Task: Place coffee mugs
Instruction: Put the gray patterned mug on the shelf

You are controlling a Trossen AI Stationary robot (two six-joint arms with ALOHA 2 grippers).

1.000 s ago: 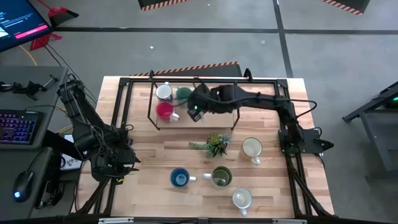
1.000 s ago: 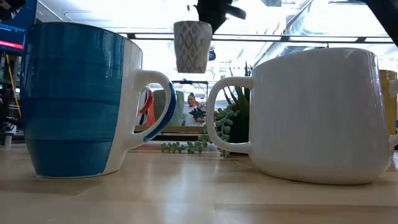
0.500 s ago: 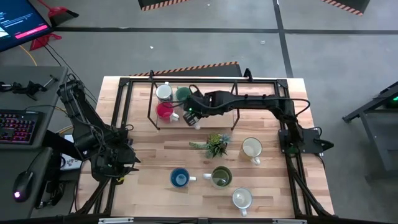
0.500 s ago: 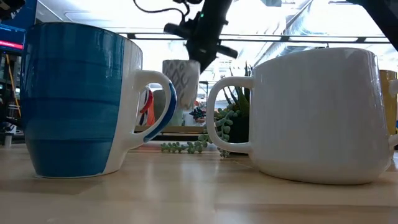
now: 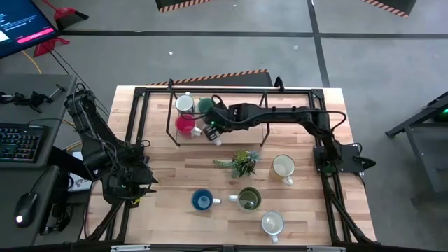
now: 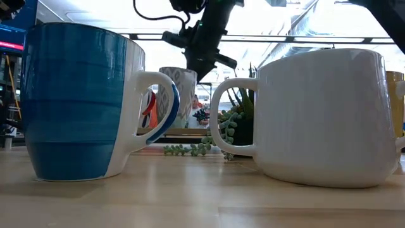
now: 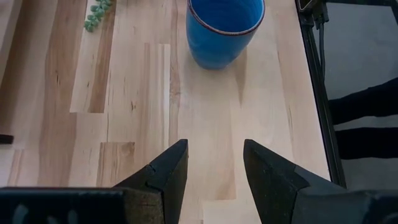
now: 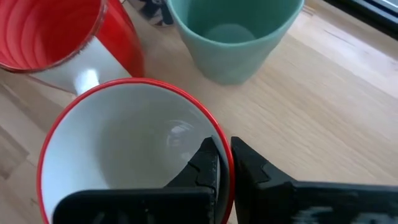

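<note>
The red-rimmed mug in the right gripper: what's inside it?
Nothing shows inside the red-rimmed mug except a bare white interior and one finger of the right gripper, which pinches the rim. The lower part of the interior is hidden by the gripper body.

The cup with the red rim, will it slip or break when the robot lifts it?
The red-rimmed mug looks glossy, so probably slippery; the right end effector pinches only its rim, so it might swing. It seems hard ceramic, likely to chip if bumped against the red mug beside it.

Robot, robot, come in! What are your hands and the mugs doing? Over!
Right gripper shut on patterned mug rim, beside red mug and teal mug. Left gripper open, idle near blue mug. Nothing blocking.
</note>
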